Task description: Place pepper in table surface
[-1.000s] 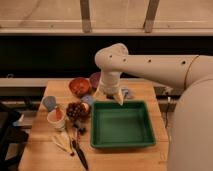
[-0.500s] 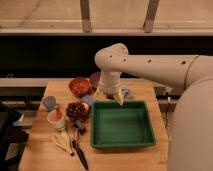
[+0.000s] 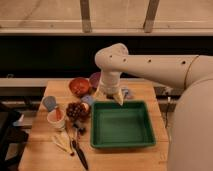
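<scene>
My gripper (image 3: 118, 98) hangs from the white arm over the far edge of the green tray (image 3: 123, 142), pointing down, high above the tabletop. No pepper shows in it or under it. An orange-red patch shows at the mouth of the white cup (image 3: 55, 120) at the left; I cannot tell whether that is the pepper. The light wooden table surface (image 3: 45, 155) holds everything.
A reddish-brown bowl (image 3: 79, 86) and a purple bowl (image 3: 95, 79) stand at the back, left of the arm. A dark grape cluster (image 3: 76, 110), a blue cup (image 3: 49, 102) and cutlery with a black knife (image 3: 80, 155) lie left of the tray.
</scene>
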Robot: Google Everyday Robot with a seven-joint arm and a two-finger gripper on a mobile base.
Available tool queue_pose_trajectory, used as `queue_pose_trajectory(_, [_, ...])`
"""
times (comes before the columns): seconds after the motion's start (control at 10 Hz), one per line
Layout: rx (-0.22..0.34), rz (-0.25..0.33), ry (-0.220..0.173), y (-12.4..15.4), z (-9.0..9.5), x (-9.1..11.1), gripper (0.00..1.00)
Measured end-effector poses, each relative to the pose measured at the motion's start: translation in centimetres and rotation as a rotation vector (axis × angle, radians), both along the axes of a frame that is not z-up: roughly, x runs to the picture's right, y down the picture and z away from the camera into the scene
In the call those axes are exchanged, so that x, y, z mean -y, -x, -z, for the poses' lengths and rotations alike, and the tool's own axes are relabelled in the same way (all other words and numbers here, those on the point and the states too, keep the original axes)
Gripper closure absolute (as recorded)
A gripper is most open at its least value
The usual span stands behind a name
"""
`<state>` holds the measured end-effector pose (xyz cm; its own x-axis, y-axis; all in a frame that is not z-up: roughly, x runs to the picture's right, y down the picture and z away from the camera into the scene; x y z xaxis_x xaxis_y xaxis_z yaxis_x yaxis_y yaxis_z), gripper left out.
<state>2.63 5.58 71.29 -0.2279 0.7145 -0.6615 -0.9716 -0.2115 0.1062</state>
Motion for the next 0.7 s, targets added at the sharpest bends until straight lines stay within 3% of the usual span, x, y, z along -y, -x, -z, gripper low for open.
queue_pose_trajectory(0.5, [-0.002,0.005,0.001,0.0,0.0,0.0,0.20])
queue_pose_trajectory(0.7, [0.020,0.059,-0.004,1.1,0.0,0.1,0.20])
